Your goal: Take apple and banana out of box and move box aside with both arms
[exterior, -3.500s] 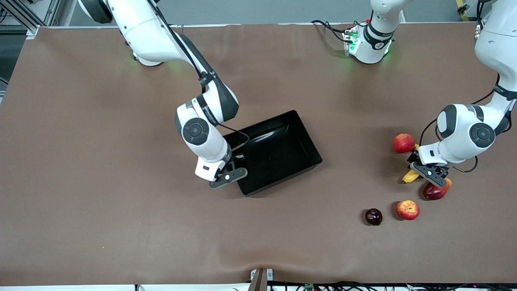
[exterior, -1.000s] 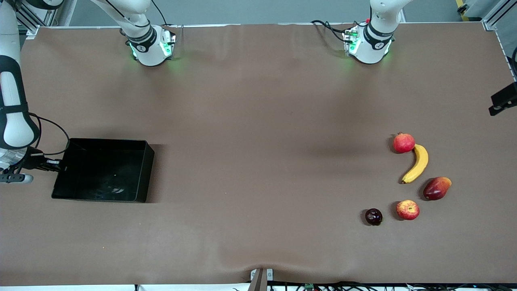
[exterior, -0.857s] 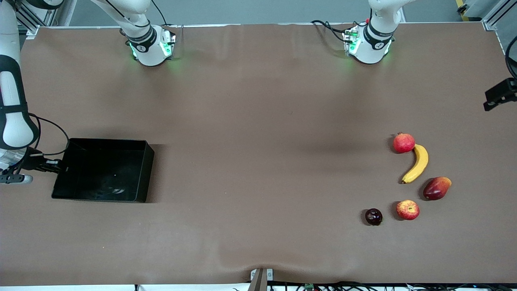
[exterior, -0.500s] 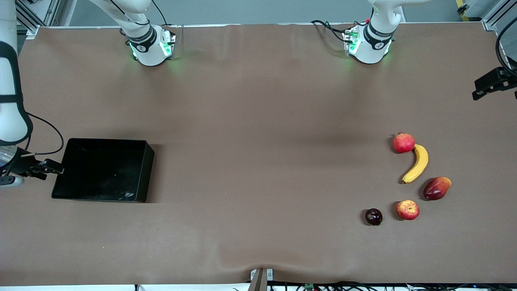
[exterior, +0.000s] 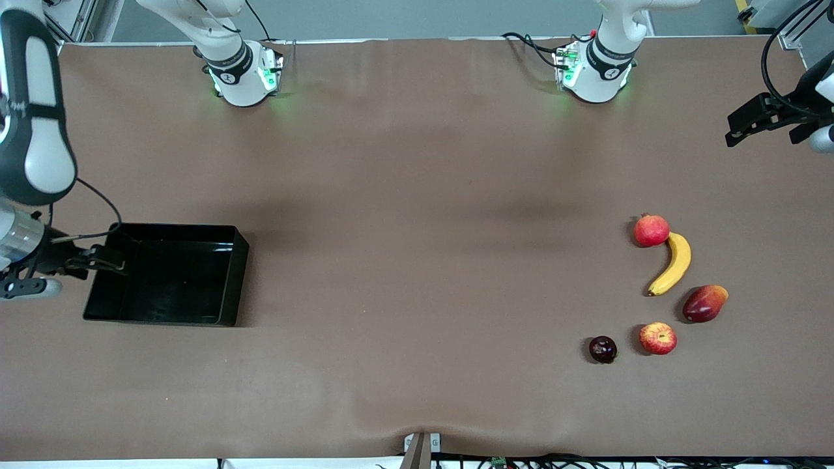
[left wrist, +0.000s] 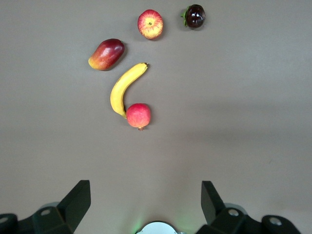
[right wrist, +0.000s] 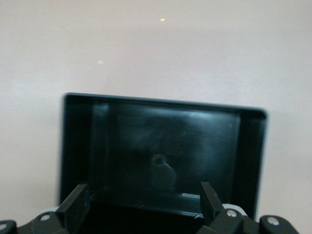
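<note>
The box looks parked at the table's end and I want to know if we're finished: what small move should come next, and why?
Probably lift the right gripper clear of the box. Its fingers stand open over the box's end wall, gripping nothing. The box is empty at the right arm's end; the apple and banana lie on the table, and the left gripper, open, hangs apart from them.

robot lab (two bench-mounted arms [exterior: 228,58], cables)

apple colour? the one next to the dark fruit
Red with yellow streaks and a pale stem dimple: the apple, clearest in the left wrist view.
</note>
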Controlling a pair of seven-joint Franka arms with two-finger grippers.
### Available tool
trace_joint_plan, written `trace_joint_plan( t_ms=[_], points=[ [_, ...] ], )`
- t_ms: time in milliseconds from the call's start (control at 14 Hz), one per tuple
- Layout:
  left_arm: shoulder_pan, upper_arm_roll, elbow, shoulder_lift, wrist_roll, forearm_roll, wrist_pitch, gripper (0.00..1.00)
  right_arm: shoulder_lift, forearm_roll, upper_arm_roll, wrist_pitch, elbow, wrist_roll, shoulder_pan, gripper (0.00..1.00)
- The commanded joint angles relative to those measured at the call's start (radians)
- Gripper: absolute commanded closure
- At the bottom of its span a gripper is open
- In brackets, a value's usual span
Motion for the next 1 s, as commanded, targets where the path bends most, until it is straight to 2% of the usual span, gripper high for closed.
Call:
trace_joint_plan(
  t_ms=[0, 214, 357, 500, 643, 929],
  points=[
    [0.002, 0.009, -0.021, -0.016, 0.009, -0.023, 0.016, 0.0, -0.105, -0.059, -0.004, -0.096, -0.022, 0.136, 0.061, 0.0],
    [0.002, 0.01, 0.016, -0.001, -0.001, -0.025, 0.016, 0.0, -0.21, -0.158, 0.001, -0.226, -0.016, 0.321, 0.174, 0.0],
    [0.005, 0.012, 0.037, 0.005, 0.001, -0.023, 0.016, 0.0, -0.252, -0.161, 0.002, -0.356, 0.033, 0.388, 0.207, 0.0],
    [0.005, 0.019, 0.038, 0.008, 0.001, -0.016, 0.01, 0.0, -0.251, -0.164, -0.006, -0.433, 0.129, 0.361, 0.201, 0.0],
    [0.003, 0.027, 0.039, 0.025, 0.001, -0.014, 0.008, 0.0, -0.249, -0.15, 0.008, -0.452, 0.165, 0.295, 0.138, 0.0],
    [0.002, 0.026, 0.039, 0.027, -0.004, -0.023, 0.008, 0.0, -0.258, -0.147, 0.091, -0.575, 0.216, 0.278, 0.046, 0.0]
  ],
)
